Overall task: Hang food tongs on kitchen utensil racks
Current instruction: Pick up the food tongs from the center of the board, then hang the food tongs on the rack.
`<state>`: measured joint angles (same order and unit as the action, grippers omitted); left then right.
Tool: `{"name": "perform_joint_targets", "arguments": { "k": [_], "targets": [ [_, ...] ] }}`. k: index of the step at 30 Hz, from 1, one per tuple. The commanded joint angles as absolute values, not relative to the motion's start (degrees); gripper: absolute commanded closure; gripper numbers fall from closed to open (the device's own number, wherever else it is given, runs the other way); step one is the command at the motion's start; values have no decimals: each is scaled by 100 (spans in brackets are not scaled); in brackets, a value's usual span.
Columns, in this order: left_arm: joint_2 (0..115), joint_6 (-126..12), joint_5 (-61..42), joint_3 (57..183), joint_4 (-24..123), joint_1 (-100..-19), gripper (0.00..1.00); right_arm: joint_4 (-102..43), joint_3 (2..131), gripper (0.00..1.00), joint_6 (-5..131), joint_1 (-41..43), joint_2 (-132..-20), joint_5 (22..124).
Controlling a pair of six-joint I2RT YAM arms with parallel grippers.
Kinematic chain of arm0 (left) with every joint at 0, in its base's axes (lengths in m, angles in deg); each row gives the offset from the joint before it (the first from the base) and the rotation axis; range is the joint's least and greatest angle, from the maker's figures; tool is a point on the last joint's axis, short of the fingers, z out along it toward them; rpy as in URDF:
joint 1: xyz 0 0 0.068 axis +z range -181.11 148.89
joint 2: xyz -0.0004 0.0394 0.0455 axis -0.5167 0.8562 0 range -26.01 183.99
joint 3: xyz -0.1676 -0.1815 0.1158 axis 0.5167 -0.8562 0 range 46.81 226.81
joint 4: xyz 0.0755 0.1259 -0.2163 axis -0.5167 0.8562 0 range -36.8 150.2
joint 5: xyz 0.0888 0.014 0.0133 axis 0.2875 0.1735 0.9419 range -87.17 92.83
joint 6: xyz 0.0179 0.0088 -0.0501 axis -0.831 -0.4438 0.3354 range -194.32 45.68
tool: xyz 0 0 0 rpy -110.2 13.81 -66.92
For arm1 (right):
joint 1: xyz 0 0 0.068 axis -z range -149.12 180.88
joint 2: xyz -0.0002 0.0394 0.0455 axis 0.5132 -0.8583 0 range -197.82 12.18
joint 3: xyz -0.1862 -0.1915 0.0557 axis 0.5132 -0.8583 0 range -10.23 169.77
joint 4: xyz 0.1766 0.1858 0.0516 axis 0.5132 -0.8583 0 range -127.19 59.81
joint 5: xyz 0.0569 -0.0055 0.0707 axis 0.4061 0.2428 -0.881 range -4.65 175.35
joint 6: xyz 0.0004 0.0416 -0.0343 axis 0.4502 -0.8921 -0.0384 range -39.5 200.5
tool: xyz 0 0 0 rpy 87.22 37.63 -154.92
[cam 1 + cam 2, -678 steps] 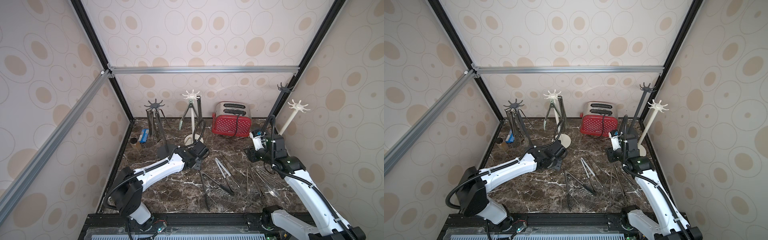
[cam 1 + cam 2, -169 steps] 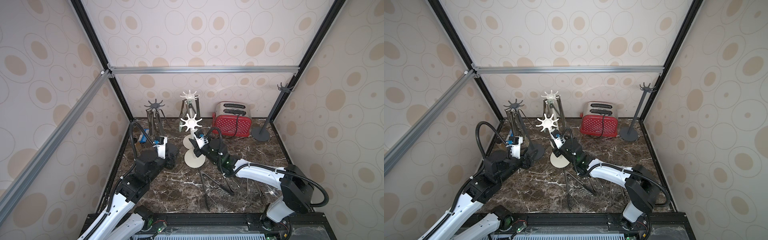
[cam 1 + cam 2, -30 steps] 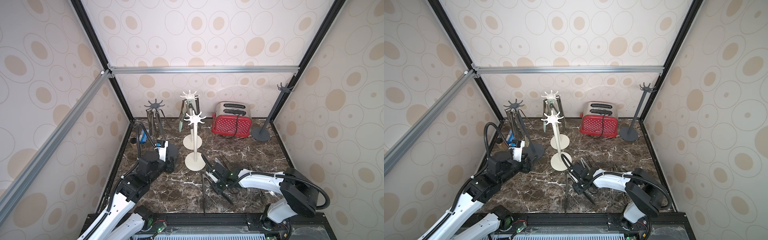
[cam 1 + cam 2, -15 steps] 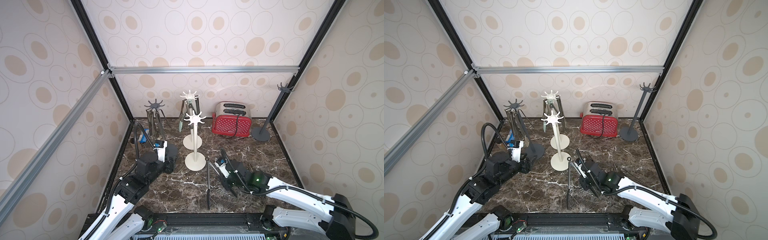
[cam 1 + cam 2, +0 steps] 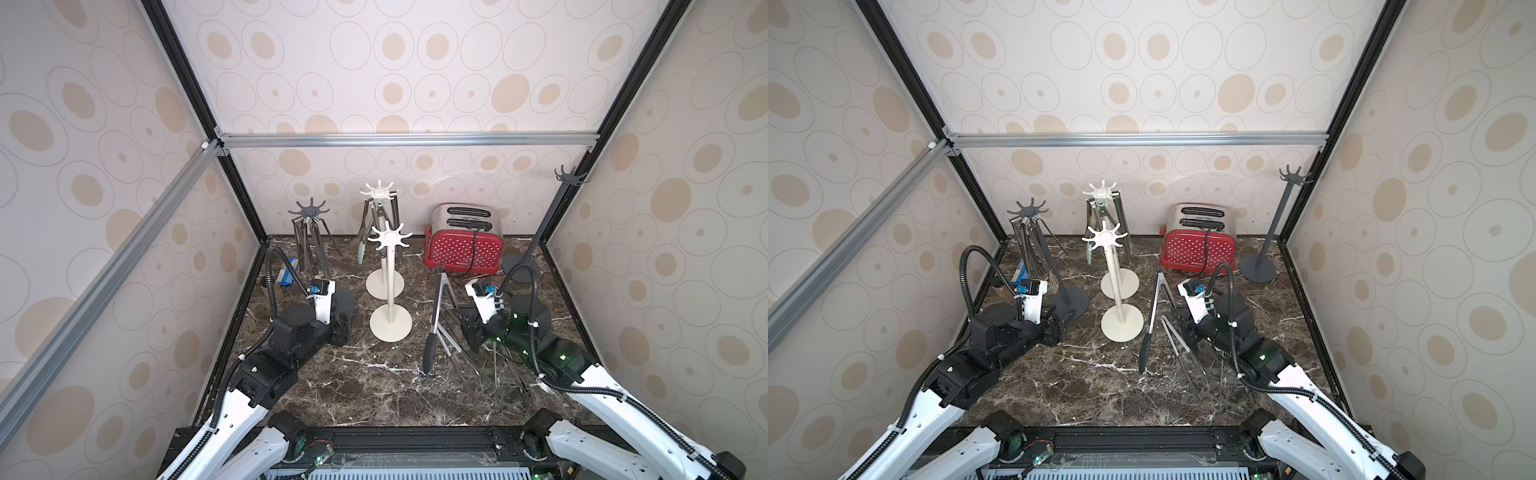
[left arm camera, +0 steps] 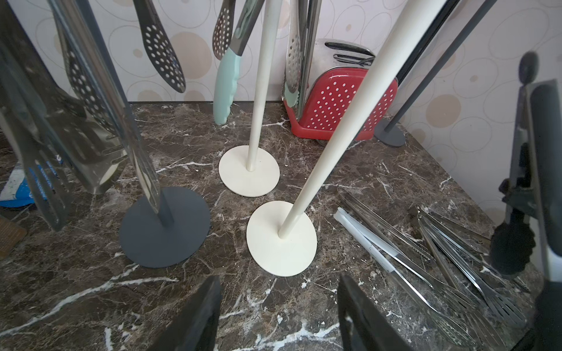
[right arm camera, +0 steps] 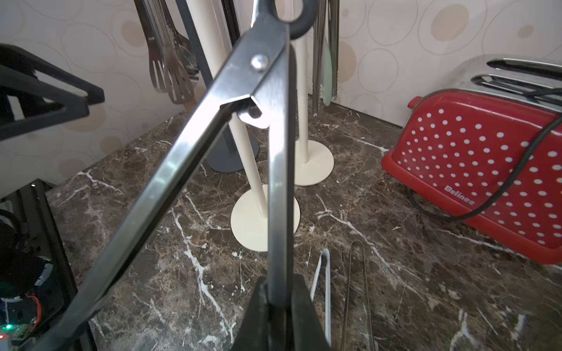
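Tongs (image 5: 435,316) aloft in right claw (image 7: 279,293)

A lab test booth got up as a kitchen: wall panels (image 5: 415,62) papered with beige ovals sit in a frame of black and silver aluminium bars (image 5: 399,139) around a dark marble-look counter (image 5: 353,386). A red dotted toaster (image 5: 461,249) and utensil racks (image 5: 309,212) hung with food tongs (image 5: 361,251) stand toward its back edge; a white robot left arm (image 5: 239,415) and right arm (image 5: 619,417) are mounted at its front edge
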<state>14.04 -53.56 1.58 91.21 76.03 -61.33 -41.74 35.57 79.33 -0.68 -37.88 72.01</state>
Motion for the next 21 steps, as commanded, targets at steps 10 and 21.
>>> {"name": "perform_joint_targets", "arguments": {
  "k": [10, 21],
  "targets": [
    [1344, -5362, 46, 9045, 7412, -6117, 39, -2861, 4769, 100, 8182, 1146, -5007, 3727],
    [1369, -5384, 46, 9037, 7381, -6111, 39, -3672, 5962, 100, 8713, 1320, -6094, 2668]
  ]
}}
